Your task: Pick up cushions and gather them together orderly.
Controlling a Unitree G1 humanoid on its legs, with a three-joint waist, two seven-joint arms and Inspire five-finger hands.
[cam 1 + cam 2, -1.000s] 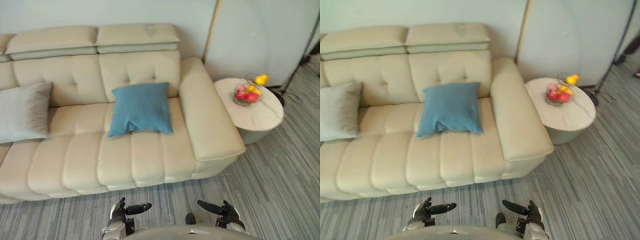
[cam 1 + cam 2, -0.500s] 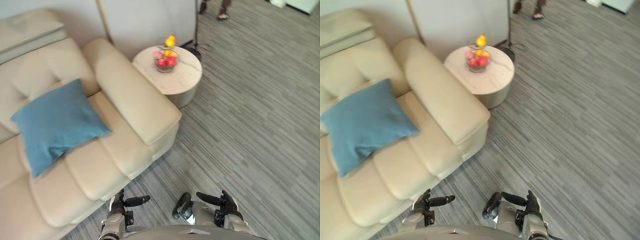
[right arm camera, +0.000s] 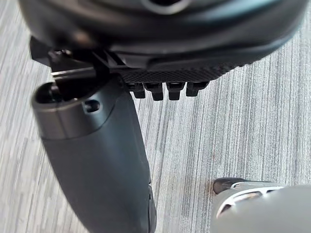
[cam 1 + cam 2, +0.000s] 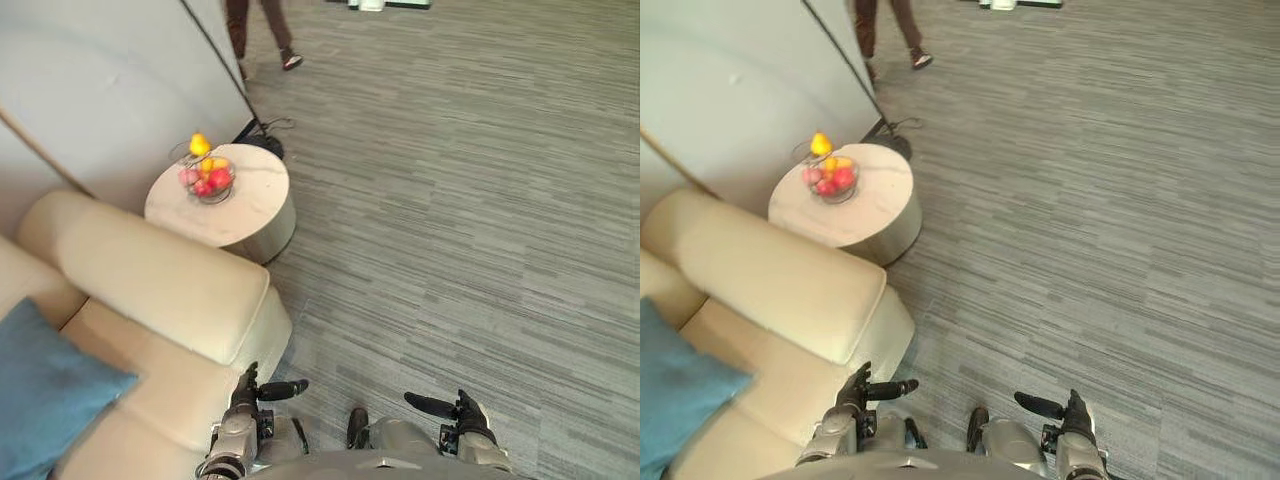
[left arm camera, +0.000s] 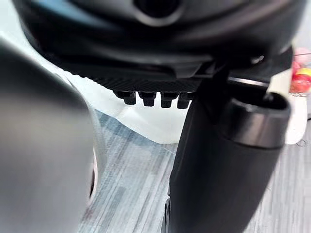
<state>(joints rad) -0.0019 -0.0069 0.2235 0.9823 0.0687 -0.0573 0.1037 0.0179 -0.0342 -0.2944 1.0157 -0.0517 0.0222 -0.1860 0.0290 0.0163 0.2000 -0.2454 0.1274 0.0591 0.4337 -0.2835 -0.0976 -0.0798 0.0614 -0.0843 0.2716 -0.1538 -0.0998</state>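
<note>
Sofa (image 4: 150, 290) sits just ahead of your left hand (image 4: 243, 393), its blue cushion (image 4: 45, 390) well out to that hand's left, the round table (image 4: 245, 205) and fruit bowl (image 4: 207, 178) farther ahead — left hand and right hand (image 4: 466, 416) both loose-fingered, holding nothing.

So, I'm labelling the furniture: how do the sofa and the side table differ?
The sofa is cream, padded and blocky; the table is round with a smooth pale top. The sofa bears a blue cushion, the table a fruit bowl. Both stand on the grey floor, side by side.
</note>
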